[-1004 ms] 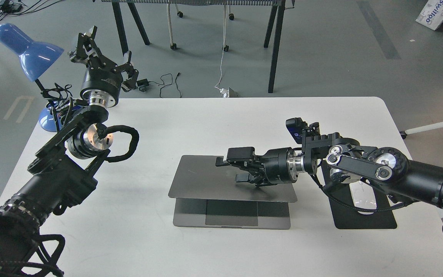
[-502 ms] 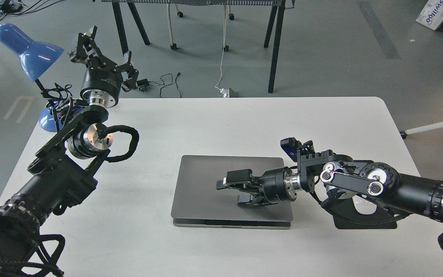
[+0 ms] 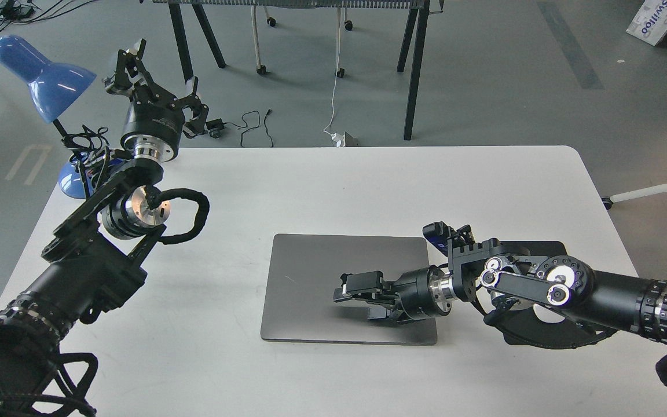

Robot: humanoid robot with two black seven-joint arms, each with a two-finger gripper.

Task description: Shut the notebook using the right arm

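Lamp and left arm in the upper left of the frame had not moved; that claw (image 3: 160, 72) stayed spread, empty. At centre, the slim grey metal notebook (image 3: 322, 278) lay flat, its lid down where a second earlier the trackpad showed: closing looked complete. The right arm's black claw (image 3: 351, 298) rested low on the lid, fingers parted, gripping nothing.

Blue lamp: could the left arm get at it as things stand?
Probably yes. The left tool is raised beside the blue lamp at the table's far left corner, nothing between them.
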